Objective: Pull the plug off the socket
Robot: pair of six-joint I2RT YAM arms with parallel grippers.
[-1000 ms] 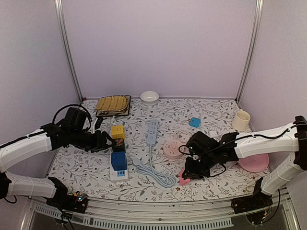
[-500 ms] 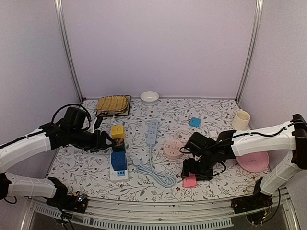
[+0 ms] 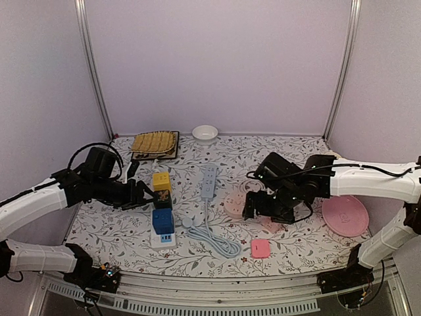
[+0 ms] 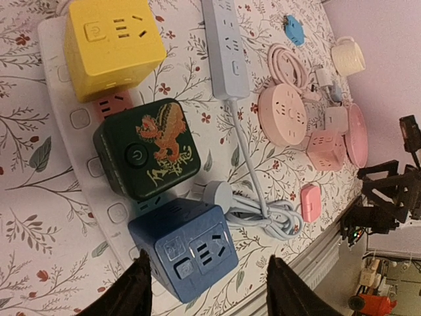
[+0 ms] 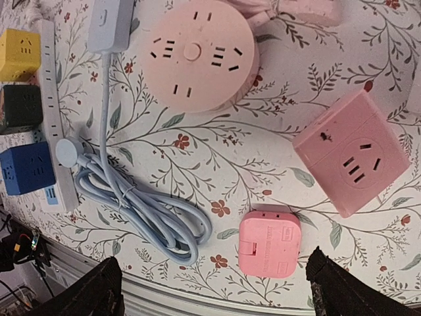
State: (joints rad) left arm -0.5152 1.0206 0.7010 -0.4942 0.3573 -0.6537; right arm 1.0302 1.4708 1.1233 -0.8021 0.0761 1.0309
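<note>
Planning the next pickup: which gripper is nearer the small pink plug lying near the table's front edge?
Right. The right gripper hovers open just behind the pink plug. The left gripper is far off to its left, beside the black cube adapter.

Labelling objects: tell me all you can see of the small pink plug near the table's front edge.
The pink plug is a small rounded-square block, smooth and plastic-looking, pink all over, with a recess on its top face. It lies flat on the table, right of the grey cable coil and nearer the arms than the pink cube socket, touching neither.
</note>
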